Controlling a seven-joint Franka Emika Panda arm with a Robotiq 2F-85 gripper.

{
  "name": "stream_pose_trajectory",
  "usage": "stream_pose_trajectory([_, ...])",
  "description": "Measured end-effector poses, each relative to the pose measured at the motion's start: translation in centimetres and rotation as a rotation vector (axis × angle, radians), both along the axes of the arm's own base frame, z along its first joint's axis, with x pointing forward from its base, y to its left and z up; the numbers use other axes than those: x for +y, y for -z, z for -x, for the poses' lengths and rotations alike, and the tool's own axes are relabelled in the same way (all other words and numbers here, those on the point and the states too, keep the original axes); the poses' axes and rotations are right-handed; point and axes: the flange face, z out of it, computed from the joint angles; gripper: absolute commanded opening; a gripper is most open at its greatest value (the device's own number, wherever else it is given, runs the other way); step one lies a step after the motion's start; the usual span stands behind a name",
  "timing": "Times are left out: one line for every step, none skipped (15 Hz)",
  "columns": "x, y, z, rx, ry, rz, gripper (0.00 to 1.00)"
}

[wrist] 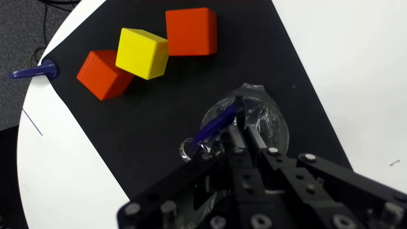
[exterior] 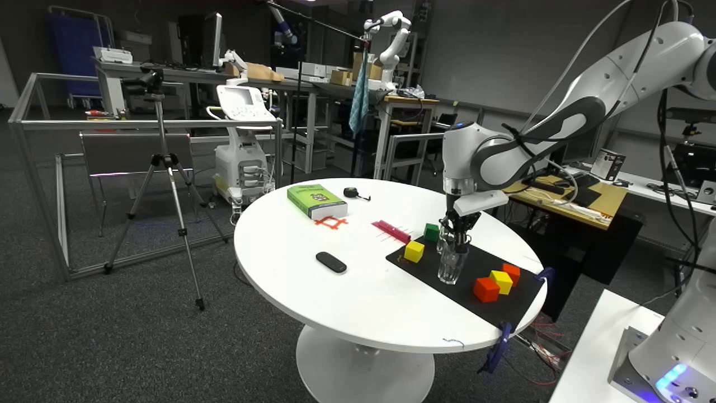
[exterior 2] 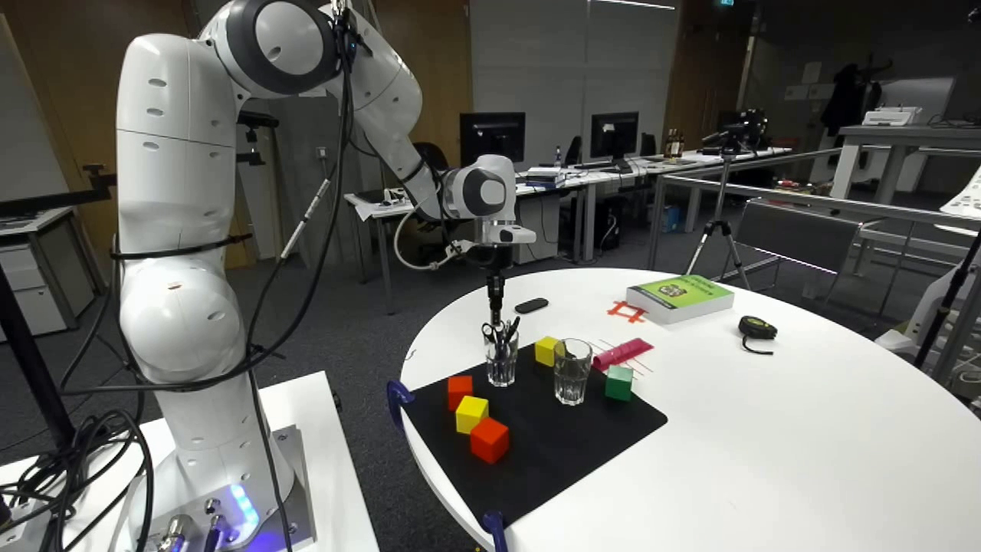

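My gripper point(wrist: 248, 131) points down over a clear drinking glass point(wrist: 281, 130) that stands on a black mat point(exterior 2: 536, 460). Its jaws are close together, with only a narrow dark gap, and a black pen point(wrist: 240, 109) runs into that gap at the fingertips. Beside it in the glass lean a blue pen point(wrist: 217, 122) and scissors, whose metal ring handle point(wrist: 185, 152) sticks out past the rim. In an exterior view the gripper point(exterior 2: 496, 318) is just above the glass rim, among the pens and scissors point(exterior 2: 488, 332). How deep the pen is gripped is hidden.
A second clear glass point(exterior 2: 571, 383) stands beside it, with a yellow cube point(exterior 2: 546, 350) and a green cube point(exterior 2: 618, 382) near. Two red cubes point(wrist: 190, 31) and a yellow one point(wrist: 140, 54) form a row. Blue clamps point(wrist: 47, 68) grip the table edge. A book point(exterior: 316, 198) lies farther off.
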Motion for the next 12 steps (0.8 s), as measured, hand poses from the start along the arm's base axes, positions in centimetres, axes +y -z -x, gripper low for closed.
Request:
stream_pose_trajectory([0.0,0.0,0.0,0.0,-0.001,0.0,0.02])
stream_pose_trajectory([0.0,0.0,0.0,0.0,-0.001,0.0,0.02])
stream_pose_trajectory([0.0,0.0,0.0,0.0,-0.002,0.0,0.02])
stream_pose_trajectory([0.0,0.0,0.0,0.001,-0.004,-0.001,0.02])
stream_pose_trajectory([0.0,-0.1,0.0,0.0,-0.006,-0.001,0.02])
stream_pose_trajectory([0.0,-0.2,-0.1,-0.002,-0.009,-0.002,0.02])
stream_pose_trajectory([0.0,-0.4,-0.1,-0.004,-0.013,-0.003,0.02])
stream_pose_trajectory([0.0,-0.7,-0.2,-0.008,-0.019,-0.005,0.02])
stream_pose_trajectory([0.1,-1.0,-0.3,-0.014,-0.025,-0.007,0.02])
stream_pose_trajectory([0.1,-1.6,-0.3,-0.022,-0.032,-0.011,0.02])
stream_pose_trajectory([0.1,-2.2,-0.4,-0.031,-0.037,-0.016,0.02])
stream_pose_trajectory([0.2,-2.9,-0.4,-0.041,-0.042,-0.025,0.02])
